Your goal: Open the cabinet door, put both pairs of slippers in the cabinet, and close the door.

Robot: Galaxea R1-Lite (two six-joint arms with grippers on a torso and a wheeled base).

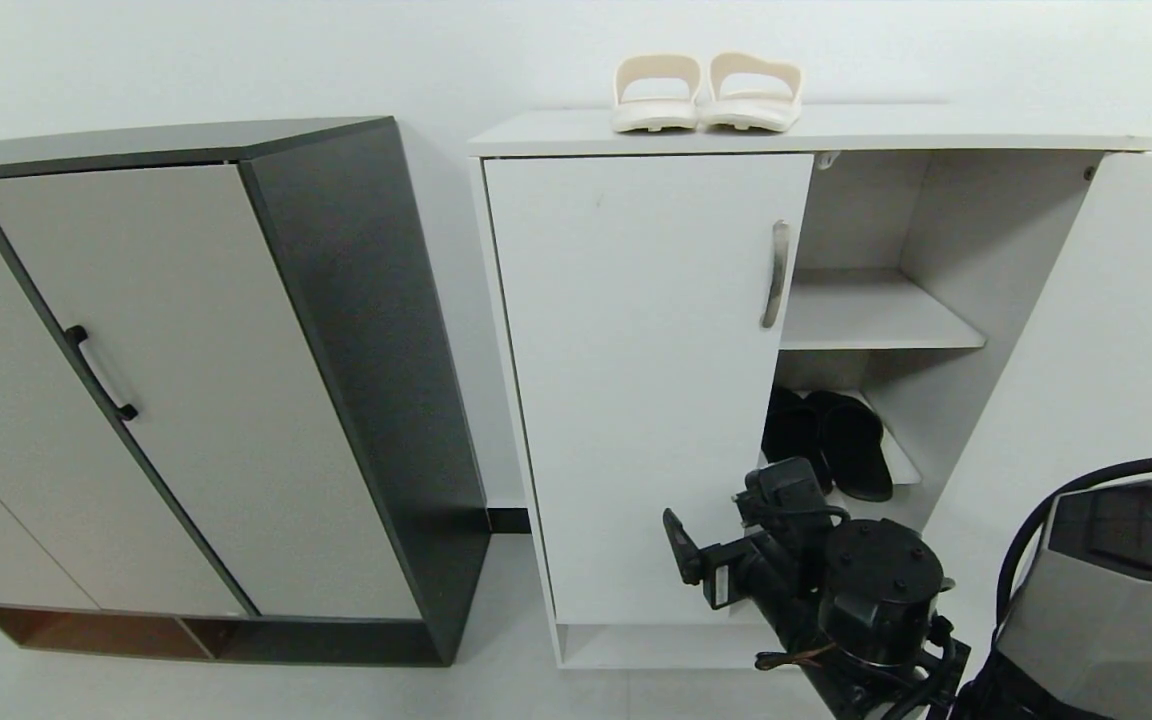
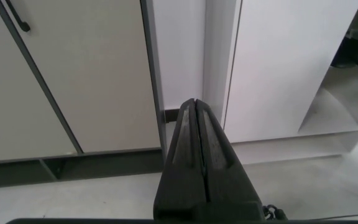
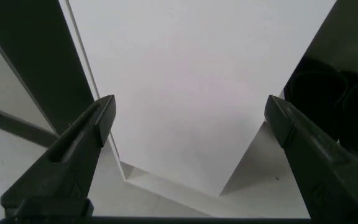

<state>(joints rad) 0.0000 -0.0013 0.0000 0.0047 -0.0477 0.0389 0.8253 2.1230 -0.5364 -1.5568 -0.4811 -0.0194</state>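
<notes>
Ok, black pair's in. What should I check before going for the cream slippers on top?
1. Right cabinet door open: ok.
2. Black slippers on the lower shelf: ok.
3. Cream slippers side by side on the cabinet top, unobstructed: ok.
4. Upper shelf free for them: ok.
5. Right gripper open and empty: ok.
6. Left gripper ready to grasp: not ok, shut.

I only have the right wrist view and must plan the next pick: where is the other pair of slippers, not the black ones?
Observer: The cream slippers sit side by side on top of the white cabinet.
Operator: Is the right door out of the way?
Observer: Yes, the right door stands wide open.
Operator: And the left claw?
Observer: The left claw is shut, holding nothing.
</notes>
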